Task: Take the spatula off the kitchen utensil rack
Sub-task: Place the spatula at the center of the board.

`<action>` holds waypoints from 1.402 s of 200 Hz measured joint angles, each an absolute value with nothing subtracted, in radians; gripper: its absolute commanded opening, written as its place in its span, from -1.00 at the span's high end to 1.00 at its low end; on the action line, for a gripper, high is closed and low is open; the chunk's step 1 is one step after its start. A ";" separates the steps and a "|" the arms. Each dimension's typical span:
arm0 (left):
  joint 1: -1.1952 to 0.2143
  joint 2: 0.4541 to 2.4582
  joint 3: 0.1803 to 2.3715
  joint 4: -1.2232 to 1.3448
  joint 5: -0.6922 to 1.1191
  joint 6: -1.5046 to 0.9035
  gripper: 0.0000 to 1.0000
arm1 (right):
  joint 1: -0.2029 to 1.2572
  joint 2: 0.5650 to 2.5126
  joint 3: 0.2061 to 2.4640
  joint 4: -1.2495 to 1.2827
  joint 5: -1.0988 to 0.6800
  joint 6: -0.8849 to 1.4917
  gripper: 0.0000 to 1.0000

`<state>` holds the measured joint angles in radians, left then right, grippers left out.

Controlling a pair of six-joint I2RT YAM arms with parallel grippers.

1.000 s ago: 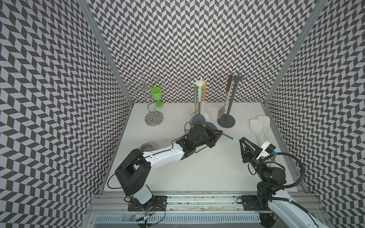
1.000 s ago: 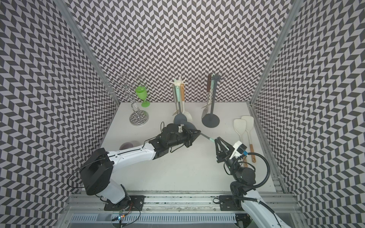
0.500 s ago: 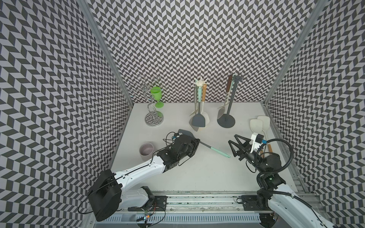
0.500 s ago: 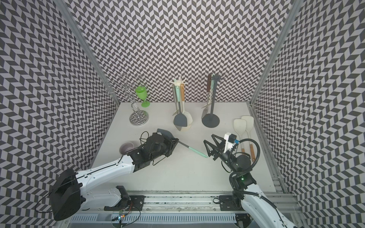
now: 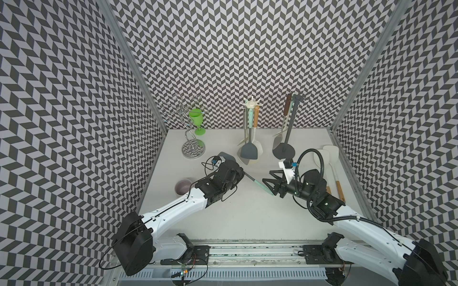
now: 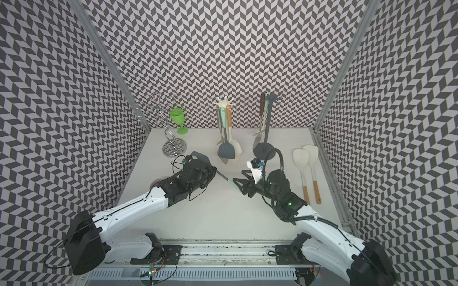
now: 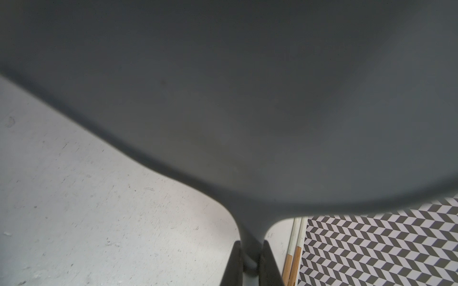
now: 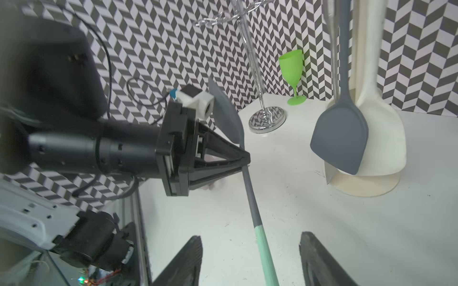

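Note:
The spatula [image 5: 262, 186] has a grey blade [image 7: 247, 99] and a mint-green handle [image 8: 262, 247]. It is off the cream utensil rack [image 5: 251, 107] and hangs above the table's middle. My left gripper [image 5: 241, 170] is shut on its thin neck, seen in the left wrist view [image 7: 250, 244] and from the right wrist [image 8: 245, 161]. My right gripper [image 5: 267, 176] is open, and the mint handle runs between its fingers [image 8: 195, 247] without touching them. In both top views the blade [image 6: 199, 157] sticks out behind the left wrist. Another grey spatula [image 8: 339, 138] hangs on the rack [image 6: 224, 104].
A dark stand [image 5: 284, 151] with hanging utensils is right of the rack. Two cream spatulas with wooden handles [image 5: 327, 158] lie by the right wall. A chrome wire stand [image 5: 193, 148], a green goblet [image 5: 198, 121] and a small bowl [image 5: 183, 187] are at the left.
My left gripper has drawn the spatula leftwards, away from the racks. The right gripper has opened, levelled out and moved left around the mint handle.

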<state>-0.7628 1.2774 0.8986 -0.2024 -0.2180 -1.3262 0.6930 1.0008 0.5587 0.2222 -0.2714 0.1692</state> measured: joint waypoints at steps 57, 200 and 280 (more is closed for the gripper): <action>-0.728 1.312 0.931 -0.258 -0.134 -1.271 1.00 | 0.942 1.185 0.626 0.220 0.061 0.004 -0.18; -0.685 1.313 0.894 -0.263 -0.028 -1.280 1.00 | 1.054 1.525 0.873 0.183 0.461 -0.080 0.71; -0.677 1.303 0.878 -0.256 -0.004 -1.274 1.00 | 1.051 1.527 0.873 0.126 0.485 -0.065 -0.01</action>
